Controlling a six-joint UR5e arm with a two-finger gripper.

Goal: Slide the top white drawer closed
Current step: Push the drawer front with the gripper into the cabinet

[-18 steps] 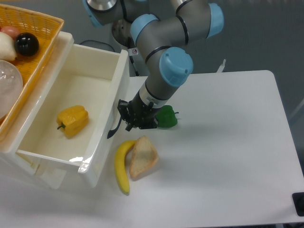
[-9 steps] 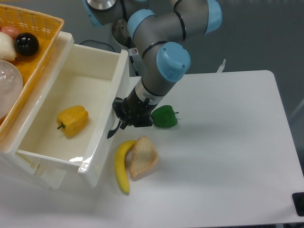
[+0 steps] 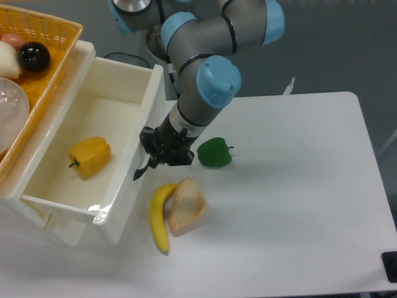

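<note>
Against the front panel of the top white drawer [image 3: 99, 133], the gripper [image 3: 156, 154] presses at the curved black handle [image 3: 143, 169]; its dark fingers merge into one mass from this angle, so I cannot tell whether they are apart or together. The drawer sits at 9 o'clock in the view, still pulled well out of the cabinet, its open box showing a yellow bell pepper [image 3: 90, 156] on the floor. Compared with a second ago, the gripper has travelled toward 9 o'clock and the drawer front has gone with it: the near corner of the panel now lies further left, and the yellow pepper inside has shifted left too. The green bell pepper [image 3: 214, 153] stays in its place on the white table [image 3: 298, 205], now clear of the gripper at its 3 o'clock side. At 6 o'clock from the gripper, the banana [image 3: 159, 217] and the slice of bread [image 3: 187, 205] lie touching, unmoved. An orange basket [image 3: 43, 37] rests on the cabinet top at 10 o'clock.
</note>
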